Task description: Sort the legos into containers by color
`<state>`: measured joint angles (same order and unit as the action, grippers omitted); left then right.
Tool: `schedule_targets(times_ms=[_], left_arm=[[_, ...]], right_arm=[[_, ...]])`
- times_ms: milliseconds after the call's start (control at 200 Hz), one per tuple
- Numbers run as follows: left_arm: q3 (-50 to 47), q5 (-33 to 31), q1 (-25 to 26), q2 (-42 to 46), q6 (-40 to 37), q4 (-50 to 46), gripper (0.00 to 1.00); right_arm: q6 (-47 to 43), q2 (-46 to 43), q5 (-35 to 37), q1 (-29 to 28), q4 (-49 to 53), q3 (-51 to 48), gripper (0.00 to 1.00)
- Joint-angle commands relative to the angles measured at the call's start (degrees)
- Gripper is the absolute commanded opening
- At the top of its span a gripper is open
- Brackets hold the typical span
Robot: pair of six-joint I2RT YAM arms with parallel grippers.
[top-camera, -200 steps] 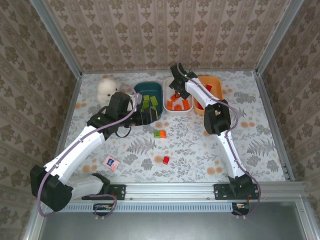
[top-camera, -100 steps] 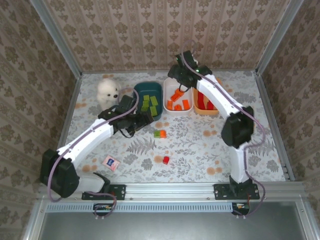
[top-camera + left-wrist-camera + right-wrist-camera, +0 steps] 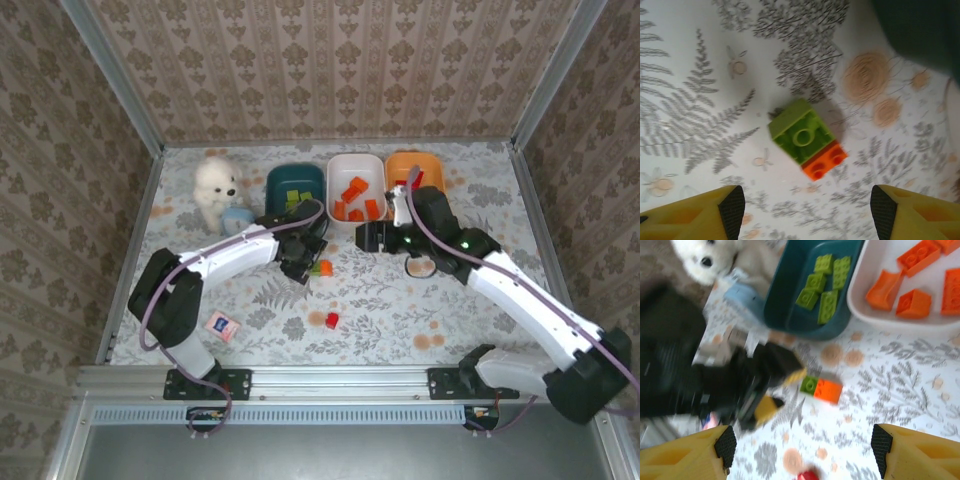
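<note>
Right arm [image 3: 520, 295] has swung back from the white tub [image 3: 356, 158]; left gripper [image 3: 807, 212] has reached the joined green-orange legos [image 3: 802, 136] on the table [image 3: 700, 75]. Both it and the right gripper [image 3: 802, 447] stand spread, empty.

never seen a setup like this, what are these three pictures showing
Two white robot arms sit at the near edge of the table, each ending in a two-finger gripper. The wide picture comes from a fixed camera above and behind them; the other two come from cameras on the wrists, whose yellow fingertips show at the bottom corners. Lego bricks are being sorted by colour: green ones in the teal tub, orange in the white tub, red in the orange tub. On the table lie a green brick touching an orange brick, and a red brick. The left gripper hovers over that pair and the right gripper is nearby; both are open, holding nothing.
</note>
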<state>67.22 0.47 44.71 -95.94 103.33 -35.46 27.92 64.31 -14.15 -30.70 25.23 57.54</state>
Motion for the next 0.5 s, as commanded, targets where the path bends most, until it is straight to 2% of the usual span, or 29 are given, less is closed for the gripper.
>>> schedule_targets(times_ms=[0, 240, 495], left_arm=[[3.09, -2.93, 0.2, -2.62, 15.1, -1.69, 0.7], [0.55, -3.51, 1.41, -4.24, 26.48, 0.24, 0.67], [1.32, -4.25, 2.09, -5.52, 29.27, -3.29, 0.64]], right_arm=[[-4.34, -7.36, -7.54, -0.02, 0.99, -4.02, 0.76], [-2.56, -18.0, -7.11, 0.02, 5.96, -9.99, 0.76], [-3.01, -19.34, -5.02, 0.11, 9.88, -9.11, 0.77]])
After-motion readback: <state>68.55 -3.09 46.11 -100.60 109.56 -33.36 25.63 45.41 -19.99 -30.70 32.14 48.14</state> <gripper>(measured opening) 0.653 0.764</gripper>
